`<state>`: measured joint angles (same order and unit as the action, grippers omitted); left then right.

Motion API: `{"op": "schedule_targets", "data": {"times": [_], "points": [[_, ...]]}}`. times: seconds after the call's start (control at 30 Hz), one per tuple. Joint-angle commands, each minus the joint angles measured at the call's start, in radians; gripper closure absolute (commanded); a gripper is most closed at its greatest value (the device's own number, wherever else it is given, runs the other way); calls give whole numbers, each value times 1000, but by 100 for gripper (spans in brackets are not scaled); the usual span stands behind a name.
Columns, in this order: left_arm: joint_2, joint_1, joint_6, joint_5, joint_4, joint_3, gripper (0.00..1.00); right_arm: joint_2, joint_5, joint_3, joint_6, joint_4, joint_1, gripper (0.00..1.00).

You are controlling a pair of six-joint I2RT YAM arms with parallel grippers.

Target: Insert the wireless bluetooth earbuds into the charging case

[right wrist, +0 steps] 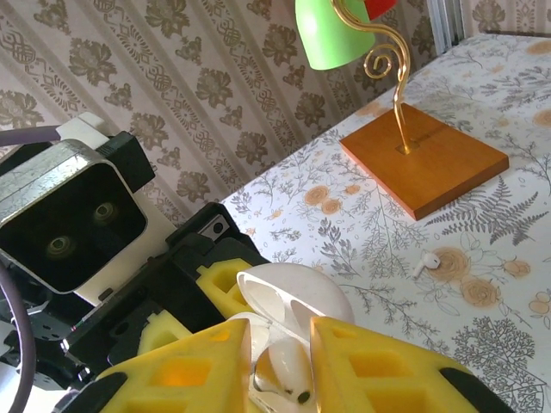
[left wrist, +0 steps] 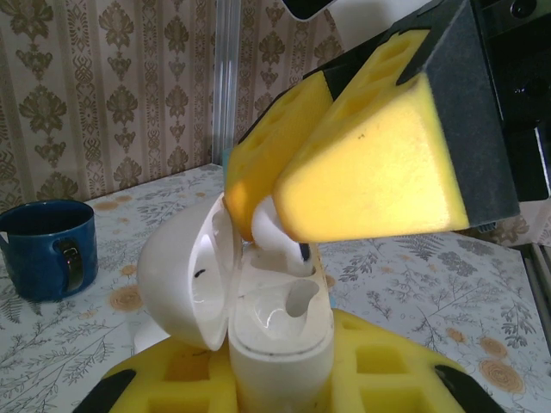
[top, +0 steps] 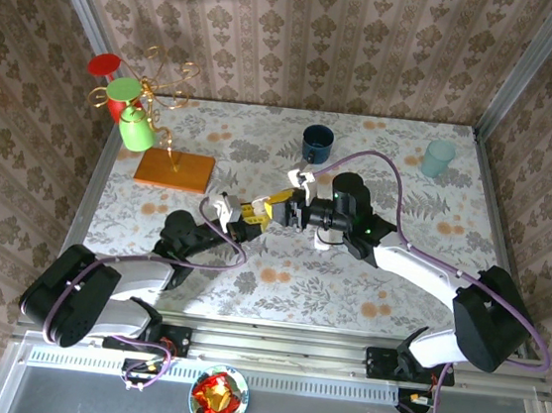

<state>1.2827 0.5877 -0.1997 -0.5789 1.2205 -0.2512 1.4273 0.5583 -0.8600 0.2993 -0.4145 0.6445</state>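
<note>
Both arms meet mid-table, grippers nose to nose.

Left gripper: closed on the charging case, yellow foam pads clamped on either side of its lower body. The case stands upright in the grip, mouth up. The lid is swung open to the gripper's left side, and one empty socket is visible in the top face.

Right gripper: closed on a white earbud, pinched between its own yellow pads. It sits directly above the left gripper and is angled down onto the case. The earbud's lower end is at the case mouth, beside the open lid. Can't tell whether it's seated in a socket or just touching the rim, because the pads hide the contact.

A second earbud lies loose on the table, out ahead of the right gripper and well apart from it. It is near the wooden base of the wire stand carrying a green cup.

A blue mug is on the table beyond the left gripper, off to its left. A teal cup stands at the far right, clear of both hands.
</note>
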Motion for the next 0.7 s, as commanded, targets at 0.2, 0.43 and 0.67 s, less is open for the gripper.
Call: {"op": "schedule_targets", "data": {"times": [0.2,0.43,0.67], "points": [[-37,4,-19,-39,66,-22,100,-27,-90,-6,25,45,-2,55],[-39,-12,13,18,66,7,100,-93,-112,9,26,46,-3,41],[-24,-100,-12,271,65,48,100,-42,-337,-16,95,136,-1,41]]}}
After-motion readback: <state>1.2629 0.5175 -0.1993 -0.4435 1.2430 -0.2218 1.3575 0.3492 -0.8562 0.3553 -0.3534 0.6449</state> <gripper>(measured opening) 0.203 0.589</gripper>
